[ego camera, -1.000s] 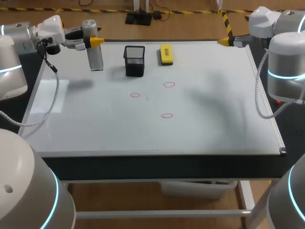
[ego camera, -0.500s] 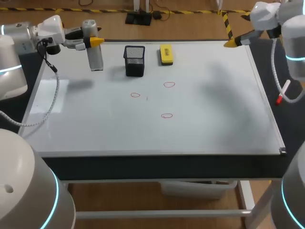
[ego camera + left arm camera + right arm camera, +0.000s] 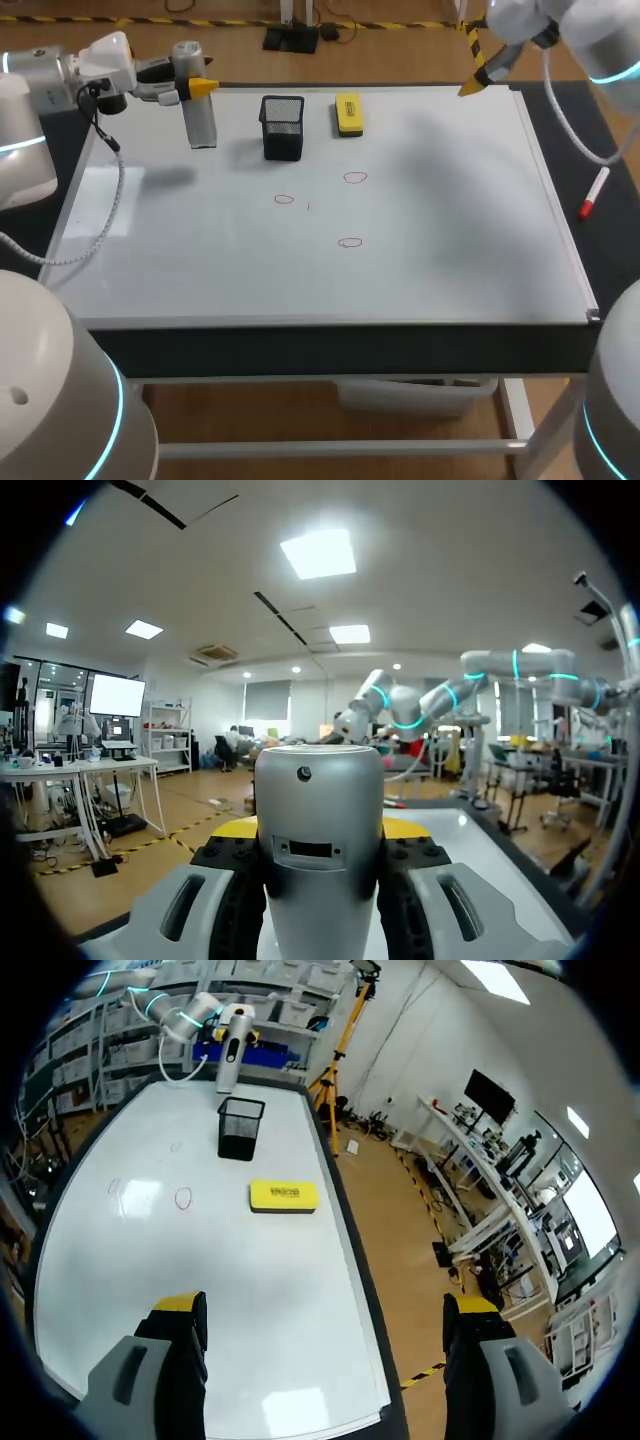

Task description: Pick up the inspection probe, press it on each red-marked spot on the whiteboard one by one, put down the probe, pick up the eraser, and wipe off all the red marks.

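Note:
My left gripper (image 3: 196, 88) is shut on the silver inspection probe (image 3: 200, 118), which hangs upright over the whiteboard's (image 3: 450, 220) far left corner. In the left wrist view the probe (image 3: 318, 850) fills the gap between the fingers of the left gripper (image 3: 320, 830). Three red marks (image 3: 285, 199) (image 3: 355, 178) (image 3: 349, 242) are drawn mid-board. The yellow eraser (image 3: 348, 113) lies at the far edge. My right gripper (image 3: 475, 80) hovers open over the far right corner, holding nothing. In the right wrist view the right gripper (image 3: 325, 1305) faces the eraser (image 3: 284, 1196) and a red mark (image 3: 183, 1198).
A black mesh cup (image 3: 283, 127) stands between the probe and the eraser, also ahead of the right gripper as the cup (image 3: 240, 1128). A red marker pen (image 3: 594, 195) lies on the dark table just off the board's right edge.
My right arm has swung up and back toward the far right corner, uncovering the red marker pen. The left arm and the probe have not moved.

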